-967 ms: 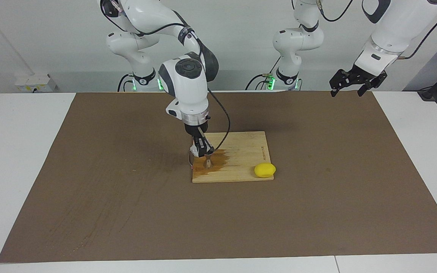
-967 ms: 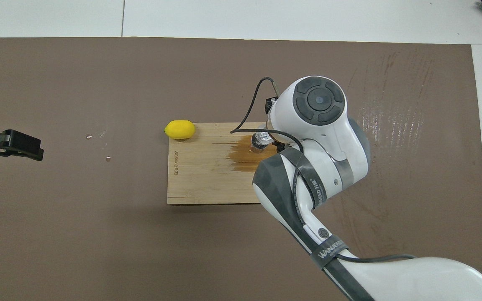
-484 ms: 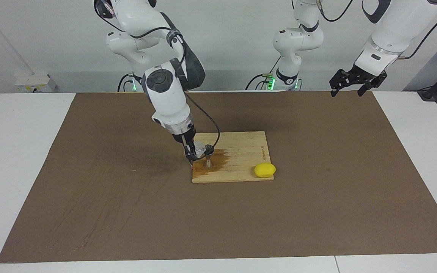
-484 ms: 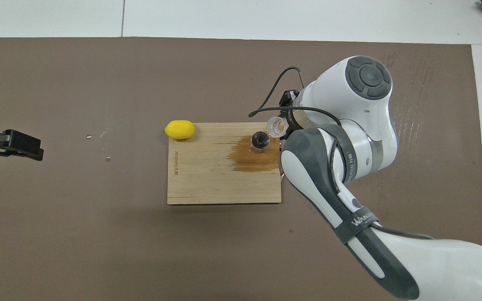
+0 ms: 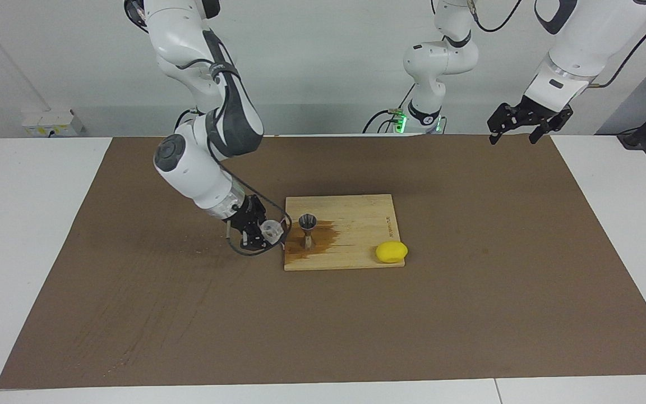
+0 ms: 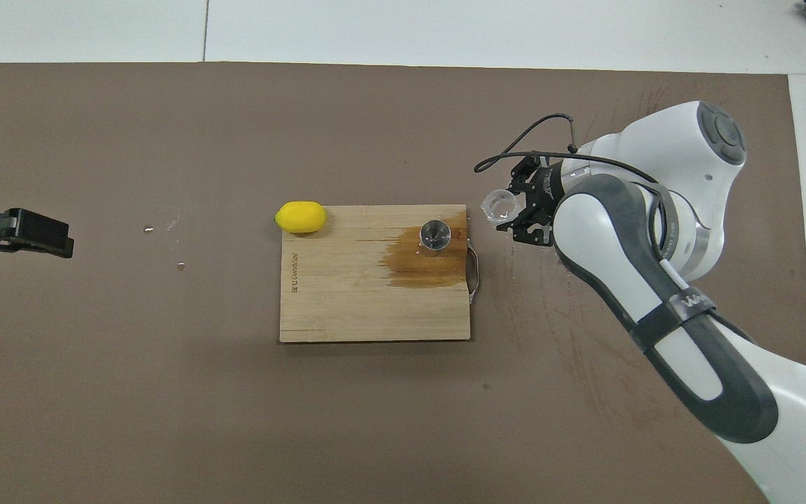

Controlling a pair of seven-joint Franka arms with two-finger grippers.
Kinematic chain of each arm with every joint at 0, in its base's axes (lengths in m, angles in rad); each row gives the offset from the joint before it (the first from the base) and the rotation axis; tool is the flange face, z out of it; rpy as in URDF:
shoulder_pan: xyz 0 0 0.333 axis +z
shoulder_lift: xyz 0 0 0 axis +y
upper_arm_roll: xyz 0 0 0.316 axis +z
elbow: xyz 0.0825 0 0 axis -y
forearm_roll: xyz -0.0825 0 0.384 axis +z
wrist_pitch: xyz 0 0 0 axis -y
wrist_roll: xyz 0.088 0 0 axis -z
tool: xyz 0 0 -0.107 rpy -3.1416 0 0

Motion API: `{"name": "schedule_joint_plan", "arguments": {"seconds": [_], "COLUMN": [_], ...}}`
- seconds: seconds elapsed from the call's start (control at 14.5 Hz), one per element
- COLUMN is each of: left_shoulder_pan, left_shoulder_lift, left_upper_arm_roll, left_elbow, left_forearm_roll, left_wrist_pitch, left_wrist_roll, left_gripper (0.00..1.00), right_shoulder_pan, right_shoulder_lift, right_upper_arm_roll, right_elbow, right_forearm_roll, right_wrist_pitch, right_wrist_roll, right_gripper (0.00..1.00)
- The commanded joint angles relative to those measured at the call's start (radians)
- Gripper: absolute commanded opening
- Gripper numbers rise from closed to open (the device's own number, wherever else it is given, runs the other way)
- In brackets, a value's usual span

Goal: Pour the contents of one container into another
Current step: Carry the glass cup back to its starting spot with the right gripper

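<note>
Right claw (image 5: 263, 233) gripping tilted clear cup (image 5: 270, 229), contents indiscernible, left claw (image 6: 46, 238) cropped

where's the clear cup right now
The clear cup is tipped in the right end effector, over the mat beside the cutting board, near the jigger.

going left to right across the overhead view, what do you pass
left gripper waiting over the mat → lemon → cutting board → wet stain → jigger → clear cup → right gripper holding that cup.
</note>
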Motion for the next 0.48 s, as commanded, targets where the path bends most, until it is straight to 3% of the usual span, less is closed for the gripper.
{"name": "schedule_joint_plan", "arguments": {"seconds": [0.0,0.41], "left_shoulder_pan": [-0.011,-0.004], "left_shoulder_lift": [-0.013,-0.016], "left_upper_arm_roll": [0.008,0.008], "left_elbow": [-0.026,-0.036], "left_forearm_roll": [-0.009,-0.011], "left_wrist_pitch": [0.078,0.069], "left_wrist_roll": [0.003,0.001], "left_gripper": [1.0,1.0], "right_shoulder_pan": [-0.077,-0.215], "right_shoulder_lift": [-0.076,-0.099], "right_upper_arm_roll": [0.014,0.012], "right_elbow": [-0.156,-0.262], "right_forearm_roll": [0.154,0.208], "right_wrist_pitch": [0.069,0.051], "right_wrist_roll": [-0.135,-0.333], "right_gripper": [0.0,0.0]}}
